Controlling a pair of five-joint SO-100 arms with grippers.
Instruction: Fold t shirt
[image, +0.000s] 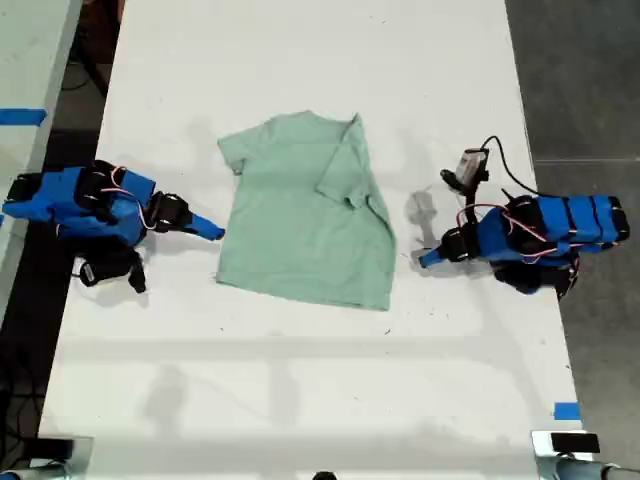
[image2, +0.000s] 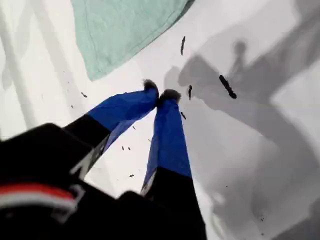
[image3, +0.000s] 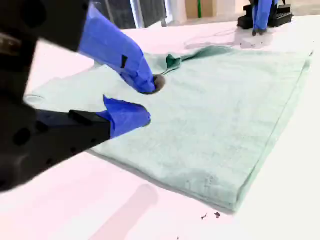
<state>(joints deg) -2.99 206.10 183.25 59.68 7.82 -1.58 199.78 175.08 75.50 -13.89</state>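
At the exterior view's left, my second gripper (image: 212, 232) is being held at the near edge of the t shirt (image: 295, 240). Its jaws are being kept parted, one blue fingertip (image3: 151, 84) lying on or just above the cloth and the other just off the hem; nothing is being gripped.

In the middle of the white worktop (image: 300, 390) the t shirt is lying flat, and part of it is already being shown as doubled: the side toward the exterior view's right is turned over onto the body, with a sleeve flap (image: 345, 160) on top. The cloth is being judged light, limp and slightly wrinkled, a matte knit that is likely to sag and drag rather than hold shape. A pinch at a hem corner or at the doubled edge (image3: 260, 155), where the layers are giving some thickness, is being judged the best hold, with both layers caught together.

At the exterior view's right, my first gripper (image: 428, 258) is resting near the shirt but apart from it, its blue fingers pressed together on nothing above the smooth, speckled worktop.
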